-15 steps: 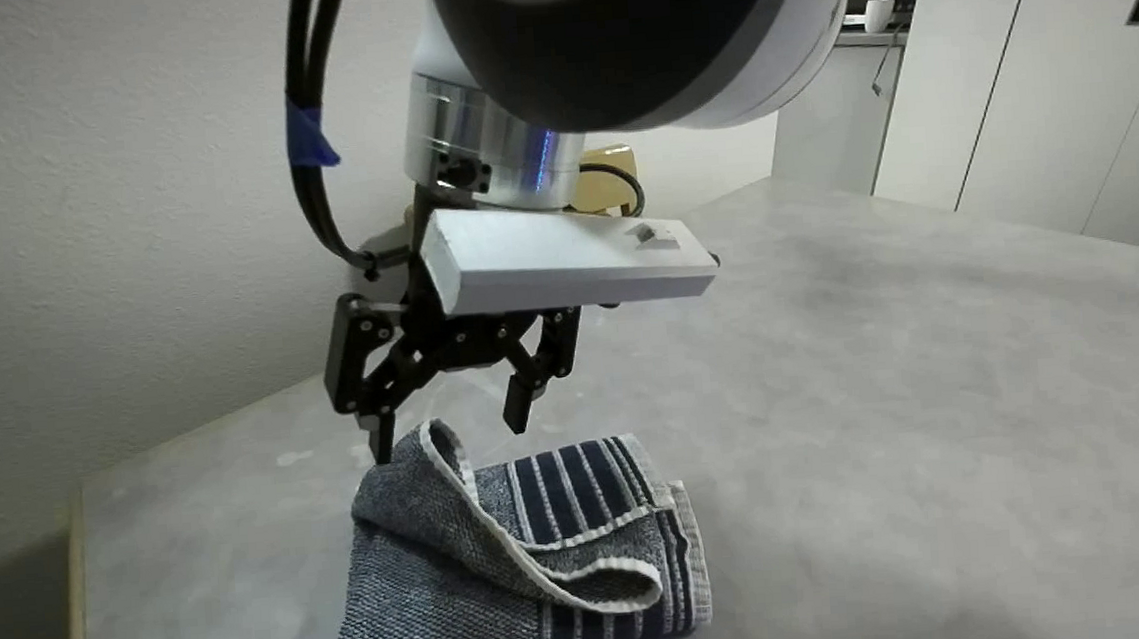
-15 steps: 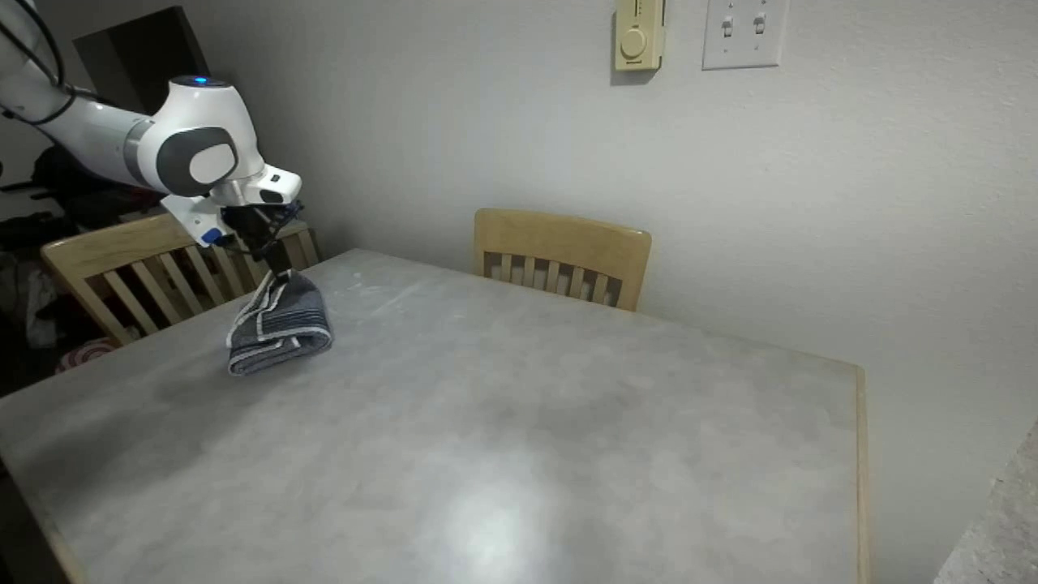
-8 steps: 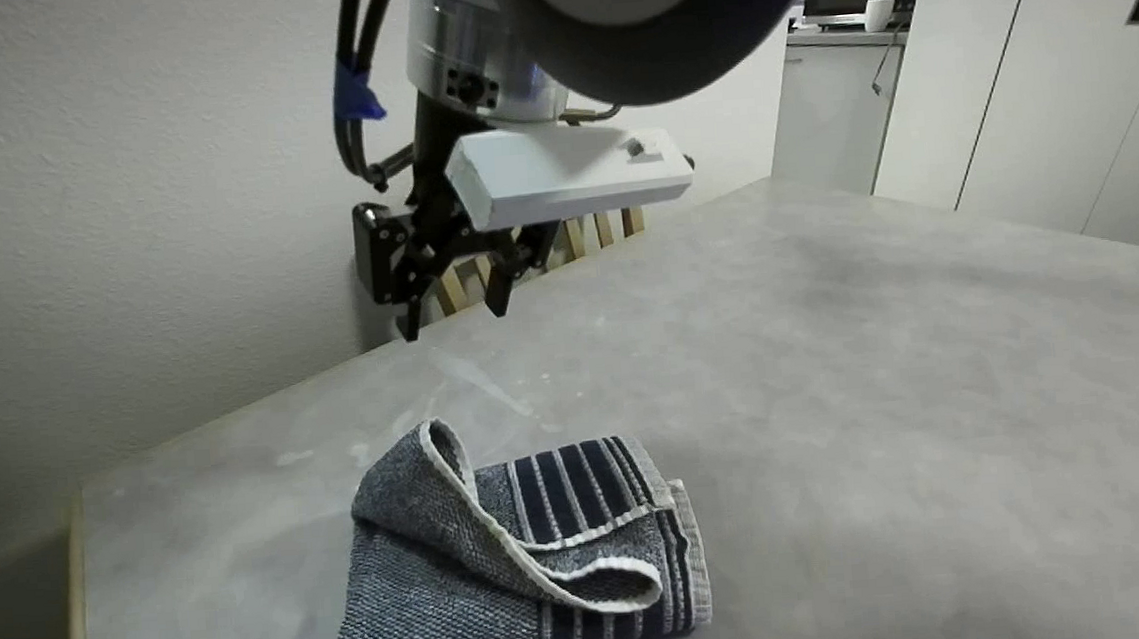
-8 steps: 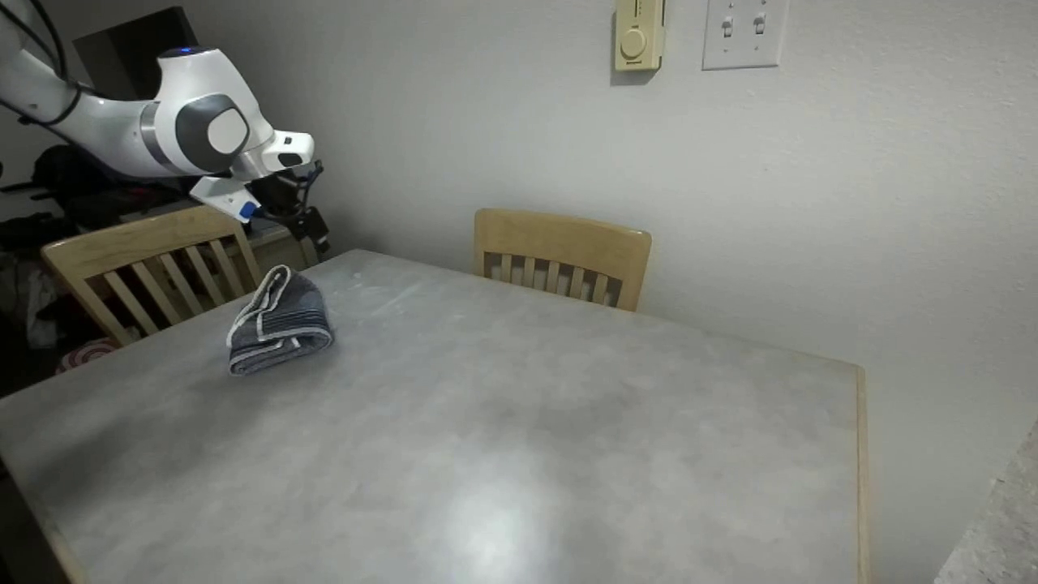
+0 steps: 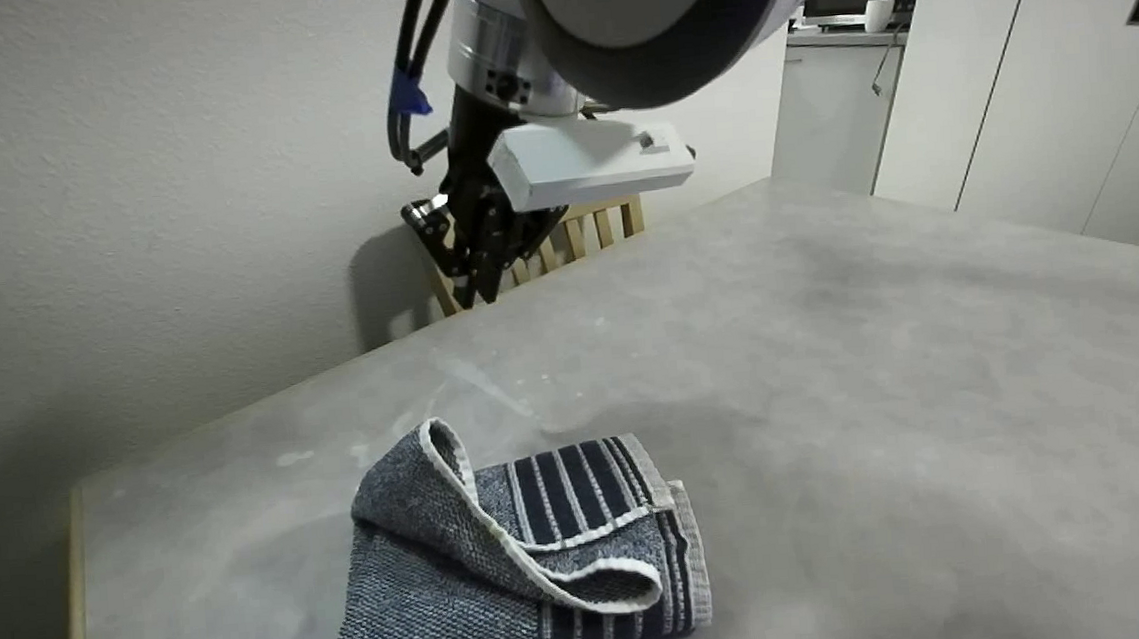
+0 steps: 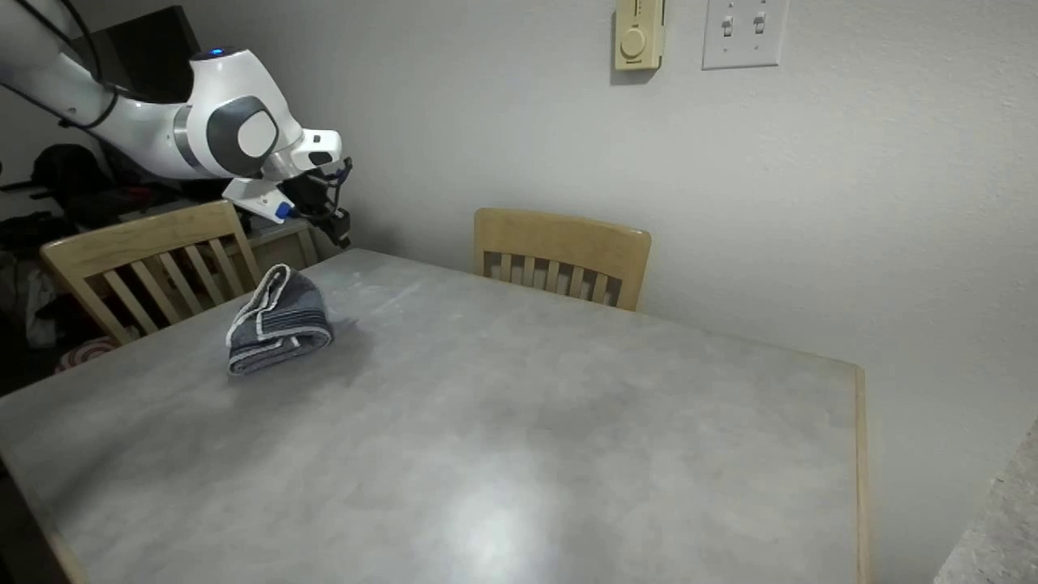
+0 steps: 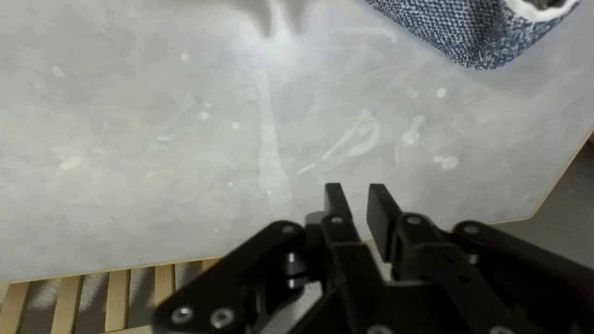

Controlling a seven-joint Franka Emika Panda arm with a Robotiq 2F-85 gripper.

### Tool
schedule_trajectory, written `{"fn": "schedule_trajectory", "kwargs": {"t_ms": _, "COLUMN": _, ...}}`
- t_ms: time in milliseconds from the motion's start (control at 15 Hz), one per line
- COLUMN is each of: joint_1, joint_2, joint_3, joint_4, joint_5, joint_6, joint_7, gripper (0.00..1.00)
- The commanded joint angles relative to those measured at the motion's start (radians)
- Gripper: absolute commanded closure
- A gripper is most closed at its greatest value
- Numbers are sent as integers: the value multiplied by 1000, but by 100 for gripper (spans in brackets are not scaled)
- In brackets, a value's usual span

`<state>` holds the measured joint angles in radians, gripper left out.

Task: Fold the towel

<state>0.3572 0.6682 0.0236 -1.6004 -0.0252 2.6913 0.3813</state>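
Blue-grey, the towel (image 5: 503,580) lies roughly folded on the counter (image 5: 855,390), its slack flap (image 5: 416,496) peaking at eleven o'clock in an exterior view. Towards twelve, well apart, hangs the hand (image 5: 478,301), narrow but unclosed, holding nothing. Folding seems nearly done; the next move should flatten that flap.

I see plenty of room for a low pass over the table (image 5: 887,418) off the striped end of the towel (image 5: 430,620), the widest way in here. Near the towel, a chair (image 6: 146,237) just past the table's edge blocks a low way in. Between the towel and the wall (image 5: 169,187) hangs the gripper (image 7: 355,192), well apart from the towel. The towel's own raised fold (image 5: 444,529) stands in the way of a flat sweep across it.
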Motion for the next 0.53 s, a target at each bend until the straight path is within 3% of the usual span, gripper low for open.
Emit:
{"fn": "schedule_trajectory", "kwargs": {"t_ms": 0, "joint_1": -95, "joint_2": 79, "joint_3": 113, "joint_4": 32, "joint_5": 65, "joint_6": 59, "joint_7": -180, "gripper": 100}}
{"fn": "schedule_trajectory", "kwargs": {"t_ms": 467, "joint_1": -192, "joint_2": 206, "joint_3": 269, "joint_4": 103, "joint_5": 121, "joint_6": 49, "joint_7": -444, "gripper": 100}}
